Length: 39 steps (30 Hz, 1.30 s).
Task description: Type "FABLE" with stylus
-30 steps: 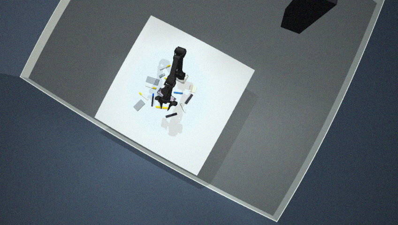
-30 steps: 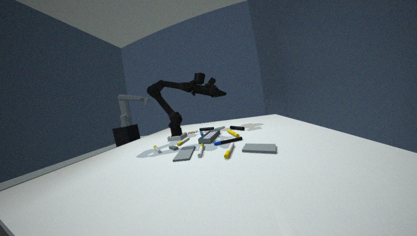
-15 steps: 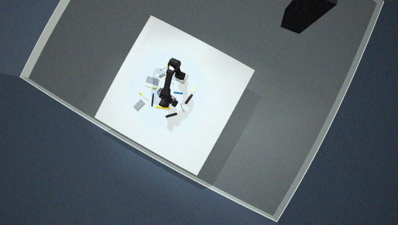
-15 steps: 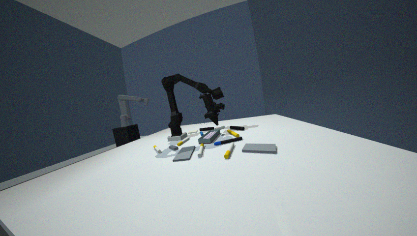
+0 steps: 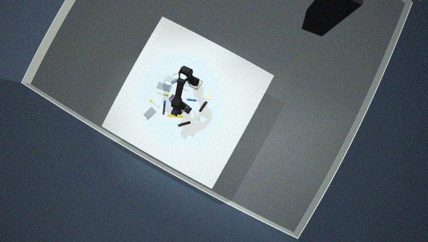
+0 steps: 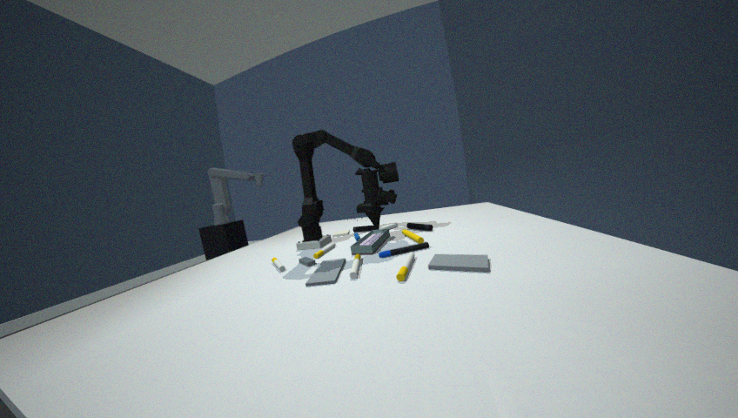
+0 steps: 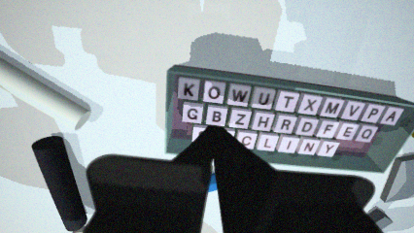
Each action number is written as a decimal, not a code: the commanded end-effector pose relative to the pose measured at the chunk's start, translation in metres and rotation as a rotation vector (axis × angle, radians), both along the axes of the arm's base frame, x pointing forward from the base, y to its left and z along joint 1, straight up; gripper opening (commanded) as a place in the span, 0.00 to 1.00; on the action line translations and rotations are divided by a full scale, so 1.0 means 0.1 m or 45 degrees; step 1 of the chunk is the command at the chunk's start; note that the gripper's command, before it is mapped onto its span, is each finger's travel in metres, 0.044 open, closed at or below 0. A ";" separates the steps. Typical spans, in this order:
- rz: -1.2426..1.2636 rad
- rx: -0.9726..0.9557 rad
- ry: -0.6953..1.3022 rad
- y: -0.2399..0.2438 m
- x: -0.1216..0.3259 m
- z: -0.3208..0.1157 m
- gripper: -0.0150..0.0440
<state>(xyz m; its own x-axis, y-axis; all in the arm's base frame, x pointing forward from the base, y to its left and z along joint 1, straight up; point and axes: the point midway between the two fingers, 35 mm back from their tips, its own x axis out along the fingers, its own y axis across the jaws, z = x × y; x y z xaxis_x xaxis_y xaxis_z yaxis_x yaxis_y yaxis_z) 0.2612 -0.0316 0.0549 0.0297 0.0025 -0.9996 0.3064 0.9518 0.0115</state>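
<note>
The keyboard (image 6: 372, 239) (image 7: 287, 124) is a dark green tray with pale lettered keys; the arm hides most of it in the top view. My gripper (image 6: 376, 226) (image 7: 214, 131) points down, shut and empty, its tips meeting just below the B key in the wrist view. A blue marker (image 5: 191, 100) (image 6: 357, 236) (image 7: 212, 183) shows behind the fingers. A black marker (image 5: 203, 106) (image 7: 58, 184) and a white marker (image 5: 196, 115) (image 7: 44, 92) lie to the left in the wrist view. I cannot tell which pen is the stylus.
A yellow marker (image 5: 180, 116) (image 6: 412, 236), a blue-capped black marker (image 5: 163, 108) (image 6: 409, 249) and a second black marker (image 5: 183, 123) lie around the keyboard. Two grey slabs (image 5: 163, 86) (image 5: 149, 113) and a pale note pad (image 5: 207, 95) lie farther out.
</note>
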 end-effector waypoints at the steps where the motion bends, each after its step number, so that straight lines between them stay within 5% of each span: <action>1: -0.005 -0.006 0.005 -0.16 -0.03 0.00 0.25; 6: -0.005 -0.011 0.007 -0.62 -0.20 0.00 0.25; 17: -0.006 -0.011 0.007 -0.65 -0.21 0.00 0.25; 24: -0.006 -0.017 0.009 -1.25 -0.41 0.00 0.25; 39: -0.005 -0.014 0.011 -0.93 -0.61 -0.01 0.25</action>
<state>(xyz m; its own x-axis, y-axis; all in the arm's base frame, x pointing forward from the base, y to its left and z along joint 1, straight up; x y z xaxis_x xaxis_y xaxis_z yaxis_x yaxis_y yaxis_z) 0.2132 -0.1444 0.0552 0.0262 -0.0116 -0.9996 0.3105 0.9506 -0.0029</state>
